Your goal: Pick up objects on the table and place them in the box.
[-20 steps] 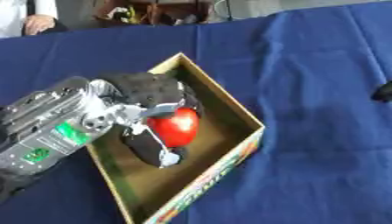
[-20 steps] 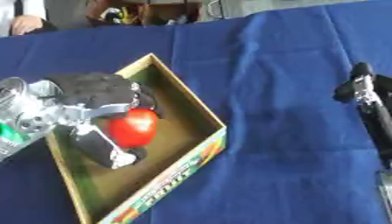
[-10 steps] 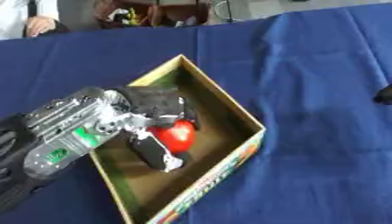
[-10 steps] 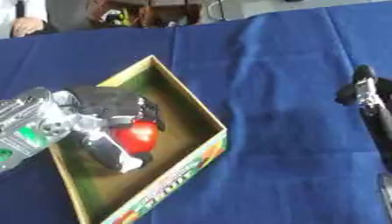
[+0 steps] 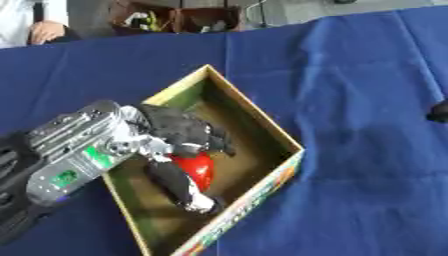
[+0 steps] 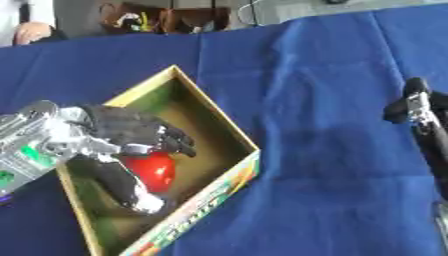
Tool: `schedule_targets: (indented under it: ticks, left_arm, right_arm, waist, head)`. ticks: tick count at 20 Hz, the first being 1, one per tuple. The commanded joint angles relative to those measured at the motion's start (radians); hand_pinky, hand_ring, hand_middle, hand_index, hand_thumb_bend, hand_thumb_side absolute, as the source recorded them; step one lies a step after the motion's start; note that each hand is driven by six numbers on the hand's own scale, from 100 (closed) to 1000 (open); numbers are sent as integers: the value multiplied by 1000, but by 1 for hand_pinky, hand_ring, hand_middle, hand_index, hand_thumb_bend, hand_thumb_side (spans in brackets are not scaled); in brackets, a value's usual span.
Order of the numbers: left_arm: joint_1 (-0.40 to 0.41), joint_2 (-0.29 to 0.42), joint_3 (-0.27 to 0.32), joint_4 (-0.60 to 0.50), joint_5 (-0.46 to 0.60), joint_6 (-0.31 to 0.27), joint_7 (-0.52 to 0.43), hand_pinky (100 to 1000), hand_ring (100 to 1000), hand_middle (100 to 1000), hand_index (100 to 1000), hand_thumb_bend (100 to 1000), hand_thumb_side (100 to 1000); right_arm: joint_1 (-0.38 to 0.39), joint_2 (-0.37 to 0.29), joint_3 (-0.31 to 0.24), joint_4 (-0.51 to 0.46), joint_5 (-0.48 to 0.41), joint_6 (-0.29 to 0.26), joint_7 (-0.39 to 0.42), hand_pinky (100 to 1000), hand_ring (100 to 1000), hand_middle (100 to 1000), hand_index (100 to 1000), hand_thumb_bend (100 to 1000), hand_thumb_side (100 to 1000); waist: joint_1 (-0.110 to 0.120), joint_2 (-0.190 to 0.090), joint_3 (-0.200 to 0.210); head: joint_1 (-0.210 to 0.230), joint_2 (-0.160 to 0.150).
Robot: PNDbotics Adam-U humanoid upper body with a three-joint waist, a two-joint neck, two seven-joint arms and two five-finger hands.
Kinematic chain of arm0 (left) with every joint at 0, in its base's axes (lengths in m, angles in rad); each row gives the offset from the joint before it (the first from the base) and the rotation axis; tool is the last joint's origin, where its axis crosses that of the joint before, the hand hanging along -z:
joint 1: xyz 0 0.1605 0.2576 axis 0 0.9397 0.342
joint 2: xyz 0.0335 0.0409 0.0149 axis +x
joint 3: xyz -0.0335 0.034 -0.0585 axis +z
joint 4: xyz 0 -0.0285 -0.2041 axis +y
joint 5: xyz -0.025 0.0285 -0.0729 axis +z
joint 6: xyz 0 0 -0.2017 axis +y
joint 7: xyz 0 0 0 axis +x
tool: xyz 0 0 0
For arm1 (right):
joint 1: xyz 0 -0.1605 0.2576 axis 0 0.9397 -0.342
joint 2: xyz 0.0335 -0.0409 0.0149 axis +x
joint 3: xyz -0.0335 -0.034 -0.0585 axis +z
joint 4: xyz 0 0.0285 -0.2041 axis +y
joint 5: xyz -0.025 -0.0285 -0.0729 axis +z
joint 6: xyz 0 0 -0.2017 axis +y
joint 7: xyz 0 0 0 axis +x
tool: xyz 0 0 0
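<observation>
Fingers of the left hand opened round a glossy red round object, releasing it inside the open cardboard box, left of centre; the right hand waited idle at the right edge.

left hand in box, table's left

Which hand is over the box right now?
The left hand, open around the red object inside the box. The right hand is off at the right edge.
</observation>
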Motion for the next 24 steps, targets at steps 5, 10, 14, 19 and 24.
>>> schedule_targets:
  ticks: [5, 10, 14, 19, 24]
  left_arm:
    - [8, 55, 138, -163, -50, 12, 71, 915, 968, 908, 967, 389, 807]
    - [88, 85, 334, -269, -1, 86, 210, 905, 909, 851, 952, 205, 880]
    - [162, 76, 469, -273, 86, 149, 417, 875, 857, 814, 945, 159, 927]
    - [223, 32, 591, -274, 244, 157, 692, 835, 797, 777, 954, 188, 932]
    - [275, -4, 645, -274, 358, 128, 882, 826, 773, 752, 958, 294, 957]
  right_arm:
    - [1, -9, -5, -10, -2, 1, 4, 807, 527, 358, 478, 100, 862]
    - [-2, -9, -10, -10, -6, -3, -4, 807, 527, 360, 479, 100, 857]
    - [-7, -8, -14, -10, -13, -8, -13, 806, 527, 361, 479, 100, 851]
    - [-8, -3, -17, -10, -21, -9, -20, 806, 527, 362, 479, 100, 854]
    - [-6, 1, -22, -10, -24, -10, -29, 805, 527, 363, 479, 100, 852]
  waist:
    - [-7, -33, 8]
    - [-12, -35, 16]
    - [-20, -39, 24]
    - [-30, -48, 41]
    - [-37, -57, 50]
  head:
    - [-3, 1]
    - [-3, 31]
    - [1, 49]
    - [7, 54]
    - [4, 56]
